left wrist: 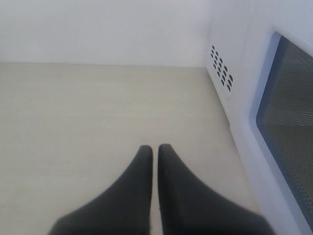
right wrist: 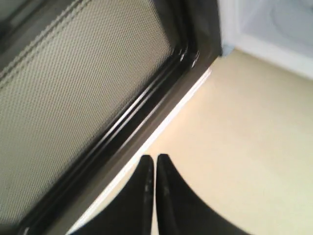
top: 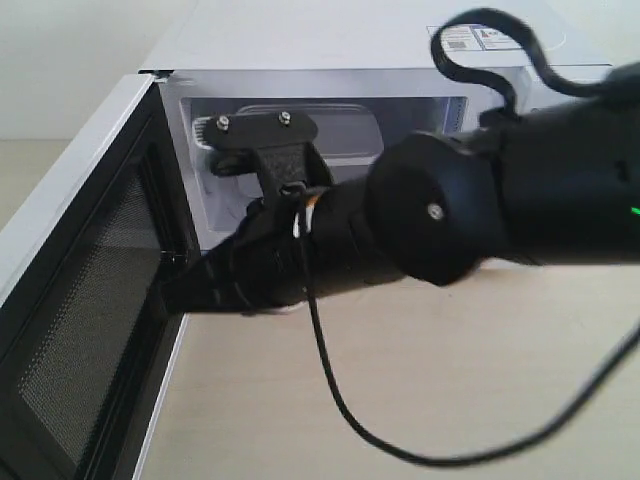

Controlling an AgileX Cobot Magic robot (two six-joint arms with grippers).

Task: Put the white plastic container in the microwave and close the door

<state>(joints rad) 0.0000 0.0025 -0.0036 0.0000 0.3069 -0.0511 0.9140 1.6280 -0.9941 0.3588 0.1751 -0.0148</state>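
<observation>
The microwave [top: 330,40] stands with its door [top: 90,290] swung wide to the left. Inside the cavity a pale round-cornered box, the white plastic container [top: 350,135], shows partly behind my right wrist. My right arm reaches across the opening, and its gripper [top: 172,290] is shut and empty at the door's lower inner frame. In the right wrist view the gripper [right wrist: 155,157] hovers over the table just beside the door's black frame [right wrist: 146,117]. My left gripper [left wrist: 155,147] is shut and empty, low over the table beside the door's outer face [left wrist: 288,122].
A black cable [top: 340,400] trails from the right arm across the beige table [top: 420,380] in front of the microwave. Vent slots [left wrist: 221,73] mark the microwave's side wall near the left gripper. A white wall stands behind.
</observation>
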